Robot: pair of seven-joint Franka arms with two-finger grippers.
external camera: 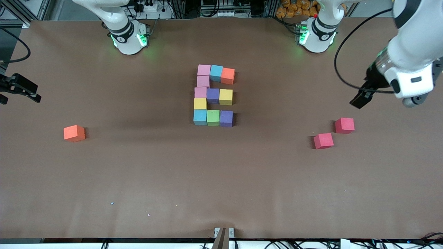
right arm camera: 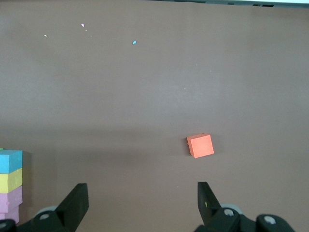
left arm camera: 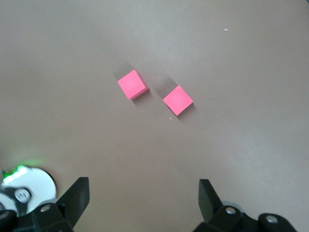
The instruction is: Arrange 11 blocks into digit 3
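The blocks form a figure [external camera: 213,95] of touching cubes mid-table. Pink [external camera: 204,70], blue [external camera: 216,72] and orange [external camera: 227,75] make its bar nearest the bases. Pink [external camera: 200,92], purple [external camera: 213,95] and yellow [external camera: 225,97] make the middle bar. Blue [external camera: 200,117], green [external camera: 213,117] and purple [external camera: 226,118] make the bar nearest the camera. A pink [external camera: 203,81] and a yellow cube [external camera: 200,103] join the bars on the right arm's side. My left gripper [external camera: 361,98] [left arm camera: 143,193] hangs open and empty at its own end of the table. My right gripper [external camera: 20,99] [right arm camera: 142,195] hangs open and empty at the other end.
Two red cubes [external camera: 344,125] [external camera: 323,140] lie apart on the mat near the left gripper, seen as bright pink cubes [left arm camera: 133,83] [left arm camera: 178,100] in the left wrist view. A loose orange cube [external camera: 74,133] [right arm camera: 200,145] lies toward the right arm's end. The figure's edge [right arm camera: 10,183] shows in the right wrist view.
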